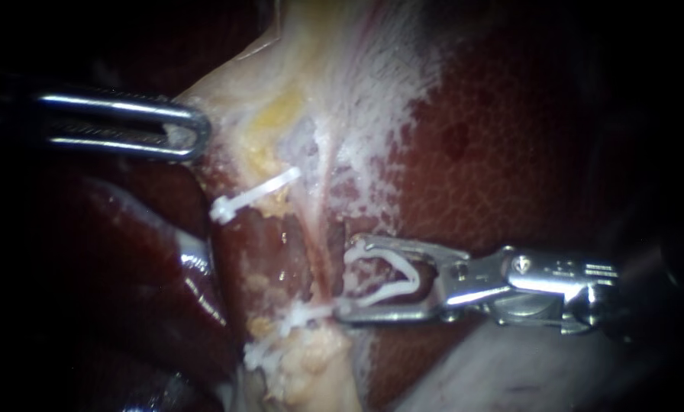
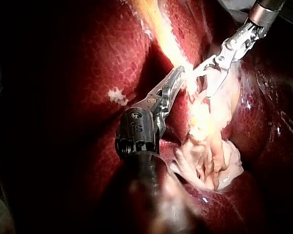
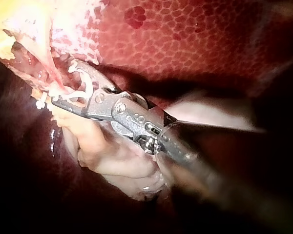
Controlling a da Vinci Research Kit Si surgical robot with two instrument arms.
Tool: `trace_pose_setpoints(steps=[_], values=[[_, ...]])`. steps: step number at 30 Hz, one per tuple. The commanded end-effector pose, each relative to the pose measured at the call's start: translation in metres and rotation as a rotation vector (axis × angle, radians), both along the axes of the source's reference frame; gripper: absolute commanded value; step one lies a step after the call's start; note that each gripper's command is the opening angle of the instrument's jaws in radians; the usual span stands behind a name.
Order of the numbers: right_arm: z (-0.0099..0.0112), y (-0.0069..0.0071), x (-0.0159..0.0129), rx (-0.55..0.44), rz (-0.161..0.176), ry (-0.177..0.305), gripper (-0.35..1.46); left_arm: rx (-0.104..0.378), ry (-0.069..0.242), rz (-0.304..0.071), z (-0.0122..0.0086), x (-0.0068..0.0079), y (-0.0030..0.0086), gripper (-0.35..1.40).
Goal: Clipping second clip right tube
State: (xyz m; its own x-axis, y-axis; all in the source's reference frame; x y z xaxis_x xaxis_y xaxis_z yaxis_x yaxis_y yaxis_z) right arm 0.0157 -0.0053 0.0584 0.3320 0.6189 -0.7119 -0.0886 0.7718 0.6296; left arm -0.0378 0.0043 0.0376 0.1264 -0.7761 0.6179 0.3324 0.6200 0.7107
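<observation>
My right instrument comes in from the right with its jaws standing wide apart and an open white clip held between them. The jaw tips reach the thin pink right tube, which runs down just at their opening. A closed white clip sits on that tube right below the lower jaw. Another white clip lies across the left tube higher up. My left instrument is shut on pale tissue at the upper left and holds it taut. In the right wrist view the right instrument carries the clip against the tube.
Dark red liver fills the right side behind the tubes. Yellowish fatty tissue lies above the clips. A lumpy pale mass hangs below them. A glossy dark lobe lies under the left instrument.
</observation>
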Motion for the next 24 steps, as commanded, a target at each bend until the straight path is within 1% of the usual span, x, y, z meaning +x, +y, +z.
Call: trace_pose_setpoints(steps=[1,6,11,14,17,22,24], values=[[0.0,0.0,0.0001,0.001,-0.003,0.001,0.59,-0.002,-0.003,0.001,-0.0002,0.0,-0.0001,-0.35],[-0.0001,-0.0004,0.0008,0.017,-0.016,0.008,0.58,-0.001,-0.004,0.001,-0.0005,-0.0001,-0.0002,-0.35],[-0.0002,-0.0013,0.0016,0.035,-0.032,0.016,0.57,-0.002,-0.004,0.001,-0.0005,-0.0001,-0.0003,-0.35],[-0.0003,-0.0018,0.002,0.042,-0.049,0.024,0.57,-0.002,-0.004,0.001,-0.0005,-0.0002,-0.0003,-0.35],[-0.0003,-0.0018,0.0024,0.054,-0.074,0.036,0.55,-0.002,-0.003,0.001,-0.0005,-0.0002,-0.0003,-0.35],[-0.0002,-0.0017,0.0026,0.065,-0.101,0.049,0.51,-0.002,-0.003,0.0,-0.0006,-0.0002,-0.0003,-0.35],[-0.0002,-0.0017,0.0027,0.065,-0.106,0.051,0.5,-0.002,-0.003,0.0,-0.0006,-0.0002,-0.0003,-0.35]])
